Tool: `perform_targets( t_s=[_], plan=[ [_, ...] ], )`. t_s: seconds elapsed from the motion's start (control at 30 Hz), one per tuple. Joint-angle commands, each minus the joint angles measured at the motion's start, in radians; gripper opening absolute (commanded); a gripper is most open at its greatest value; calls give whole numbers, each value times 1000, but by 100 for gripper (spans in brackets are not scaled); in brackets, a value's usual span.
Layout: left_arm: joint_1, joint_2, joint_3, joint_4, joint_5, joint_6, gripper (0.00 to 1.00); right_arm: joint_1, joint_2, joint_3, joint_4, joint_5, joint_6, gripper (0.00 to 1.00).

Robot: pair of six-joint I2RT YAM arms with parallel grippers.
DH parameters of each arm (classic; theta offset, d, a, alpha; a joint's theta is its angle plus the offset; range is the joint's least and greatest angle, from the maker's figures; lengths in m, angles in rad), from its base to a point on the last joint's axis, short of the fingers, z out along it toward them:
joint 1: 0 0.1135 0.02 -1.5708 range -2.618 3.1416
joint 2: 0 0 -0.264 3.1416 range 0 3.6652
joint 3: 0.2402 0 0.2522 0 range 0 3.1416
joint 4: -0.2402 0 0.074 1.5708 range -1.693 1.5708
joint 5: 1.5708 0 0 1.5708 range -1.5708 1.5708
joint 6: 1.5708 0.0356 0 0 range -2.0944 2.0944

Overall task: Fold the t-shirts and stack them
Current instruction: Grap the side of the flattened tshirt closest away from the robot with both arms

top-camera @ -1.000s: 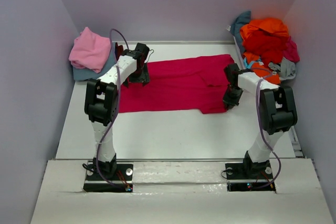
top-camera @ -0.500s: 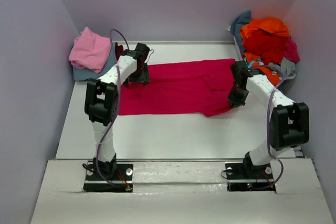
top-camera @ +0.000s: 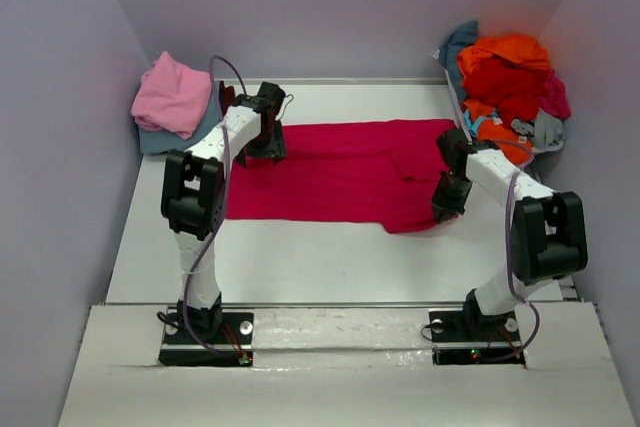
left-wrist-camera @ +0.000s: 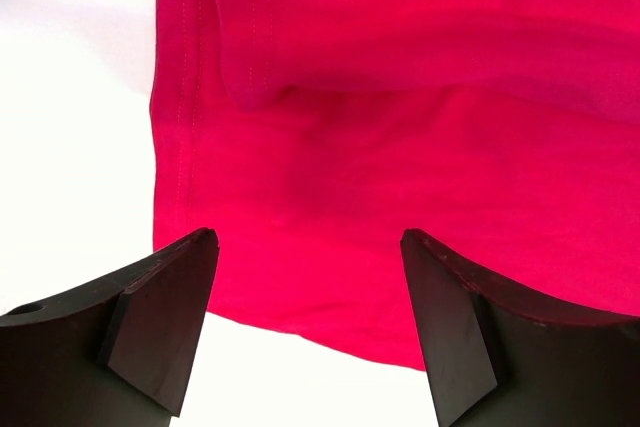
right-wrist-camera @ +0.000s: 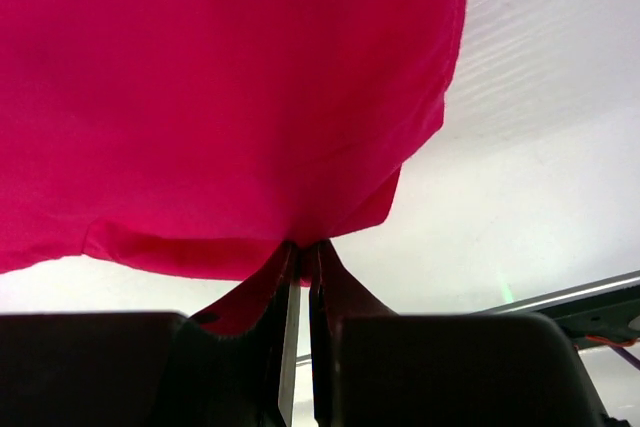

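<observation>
Top external view, items by size:

1. Table (top-camera: 300,267): white, walls on three sides, both arm bases at near edge.
2. Magenta-red t-shirt (top-camera: 340,172): spread flat across table centre, long axis left to right, betw. the two arms. Left wrist view shows stitched hem and one soft fold (left-wrist-camera: 420,147).
3. Pile of t-shirts (top-camera: 505,72): far right corner, unfolded. Orange and red on top; teal, grey and pink at edges.
4. Pink t-shirt (top-camera: 172,95): folded, far left corner, lying on a dusty blue t-shirt (top-camera: 150,139).
5. Left gripper (top-camera: 263,150) (left-wrist-camera: 310,247): over the magenta-red shirt's left end, jaws wide apart, nothing betw. them. Contact w/ cloth: none.
6. Right gripper (top-camera: 447,207) (right-wrist-camera: 300,252): at the shirt's near right corner, jaws pinched tight on the cloth edge, fabric gathered into the pinch.
</observation>
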Motion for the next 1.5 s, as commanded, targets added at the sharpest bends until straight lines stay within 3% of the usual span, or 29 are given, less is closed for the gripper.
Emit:
perform_targets(
  t_s=[0.0,0.37,0.5,0.6,0.9,1.03,1.17,1.47],
  plan=[
    [-4,-19,22,-7,-7,12,86,-6,32,-26,64,-87,-39,7],
    [-4,-18,22,-10,-7,13,86,-6,110,-108,139,-219,-88,9],
    [-4,-16,20,-8,-7,13,86,-6,100,-111,131,-224,-95,14],
    [-4,-12,19,-8,-7,13,86,-6,87,-109,124,-207,-97,25],
    [-4,-7,20,-7,-4,13,86,3,75,-129,108,-216,-105,33],
    [-4,1,23,-7,-1,13,86,3,60,-146,98,-215,-108,26],
    [-4,7,28,-7,1,13,86,3,35,-157,79,-212,-109,7],
    [-4,13,33,-7,4,12,86,3,-34,-136,7,-221,-115,7]
  ],
)
